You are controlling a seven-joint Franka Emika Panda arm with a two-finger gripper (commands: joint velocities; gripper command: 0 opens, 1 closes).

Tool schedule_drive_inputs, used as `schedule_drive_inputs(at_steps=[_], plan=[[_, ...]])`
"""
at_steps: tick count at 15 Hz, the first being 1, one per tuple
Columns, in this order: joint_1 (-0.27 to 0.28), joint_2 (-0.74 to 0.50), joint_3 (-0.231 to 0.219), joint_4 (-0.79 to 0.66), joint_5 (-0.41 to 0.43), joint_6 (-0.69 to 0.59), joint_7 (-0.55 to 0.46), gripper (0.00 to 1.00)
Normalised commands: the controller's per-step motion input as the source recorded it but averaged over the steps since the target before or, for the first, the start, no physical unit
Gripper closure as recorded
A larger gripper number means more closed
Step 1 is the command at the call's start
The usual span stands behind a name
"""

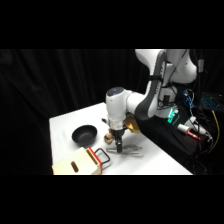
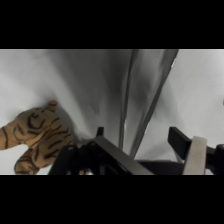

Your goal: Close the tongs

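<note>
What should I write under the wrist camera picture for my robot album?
The claw reaches around the metal tongs, with a toy tiger beside them.

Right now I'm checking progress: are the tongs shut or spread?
Spread. In the wrist view the tongs' two arms run apart with bare table between them, diverging away from the gripper.

Tongs (image 2: pixel 145 100) between the gripper (image 2: pixel 145 140) fingers: thin grey metal, smooth, dull sheen. Tiger toy (image 2: pixel 37 135) beside the gripper: soft striped plush. Box (image 1: pixel 77 166) nearby: pale bare wood. Bowl (image 1: pixel 84 134): black, smooth. Table (image 1: pixel 65 122): white, matt.
</note>
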Motion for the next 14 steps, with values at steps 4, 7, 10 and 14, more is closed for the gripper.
schedule_drive_inputs(at_steps=[4, 7, 10, 14], plan=[[0.186, 0.20, -0.109, 0.07, 0.128, 0.21, 0.04, 0.00], [0.216, 0.14, -0.143, 0.08, 0.077, 0.15, 0.05, 0.35], [0.231, 0.05, -0.168, 0.07, 0.028, 0.11, 0.06, 0.59], [0.203, 0.03, -0.169, 0.06, -0.036, 0.07, 0.09, 0.87]])
